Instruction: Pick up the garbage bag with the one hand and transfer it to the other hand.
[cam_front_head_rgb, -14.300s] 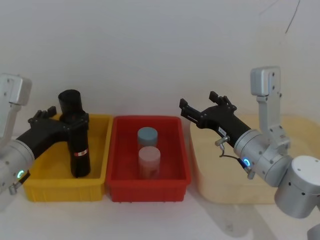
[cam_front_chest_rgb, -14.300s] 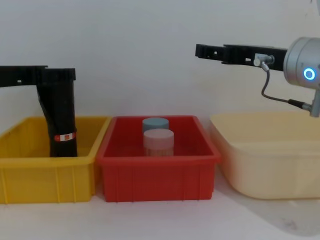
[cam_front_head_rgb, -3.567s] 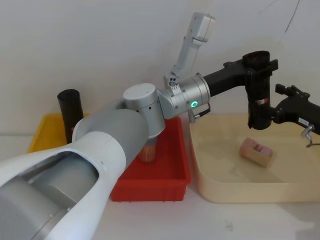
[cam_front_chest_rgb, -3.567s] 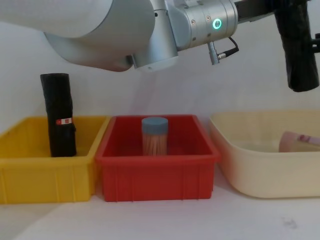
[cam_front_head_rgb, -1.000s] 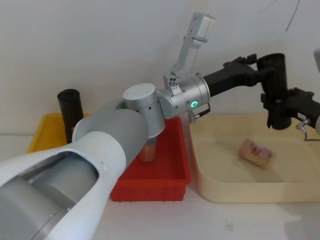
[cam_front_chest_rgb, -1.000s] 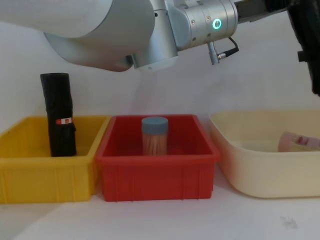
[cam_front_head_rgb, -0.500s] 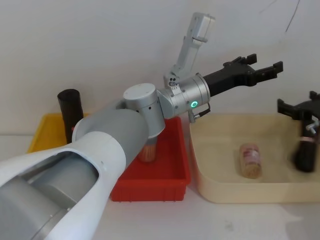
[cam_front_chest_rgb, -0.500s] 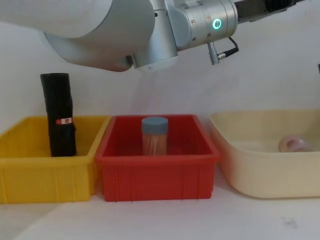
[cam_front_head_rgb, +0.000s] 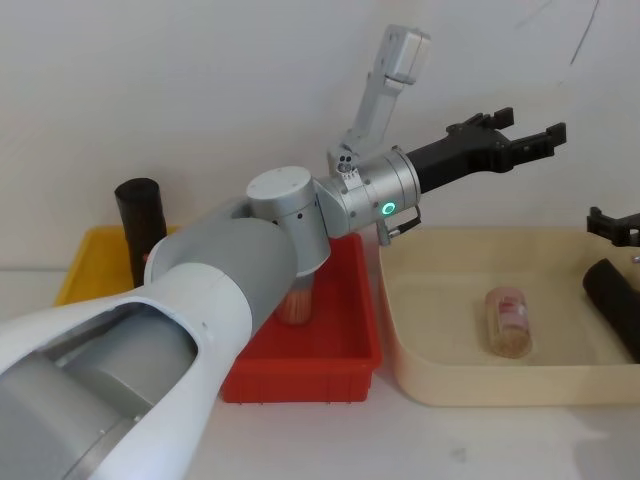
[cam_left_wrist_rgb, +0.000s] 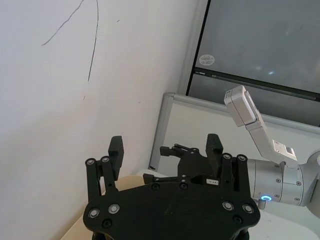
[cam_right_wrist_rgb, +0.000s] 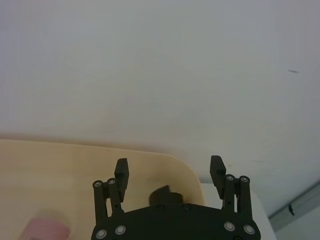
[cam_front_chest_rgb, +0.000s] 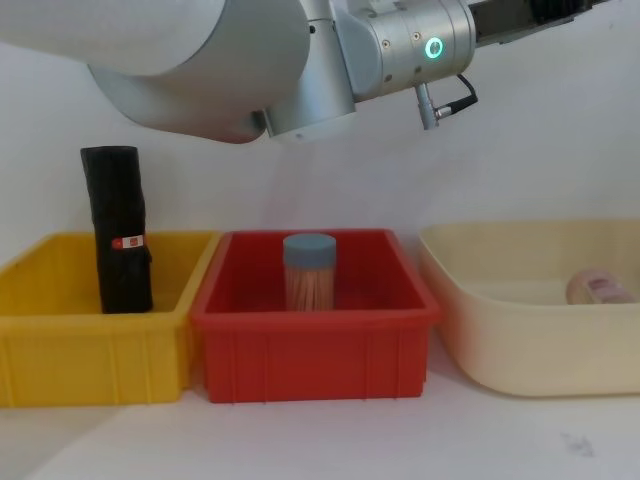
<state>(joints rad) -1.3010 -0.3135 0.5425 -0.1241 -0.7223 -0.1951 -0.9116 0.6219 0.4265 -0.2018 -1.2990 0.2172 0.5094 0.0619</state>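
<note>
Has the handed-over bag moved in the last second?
Yes. The bag has dropped from upright above the beige tub to lying inside it at its right end, below the right gripper.

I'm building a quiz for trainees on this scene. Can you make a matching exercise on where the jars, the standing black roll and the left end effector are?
Things:
1. blue-lidded jar
2. pink-lidded jar
3. standing black roll
4. left end effector

Places or states:
A. lying on its side in the cream tub
B. upright in the yellow bin
C. upright in the red bin
D. open, raised in the air

Pairs: 1-C, 2-A, 3-B, 4-D
</note>
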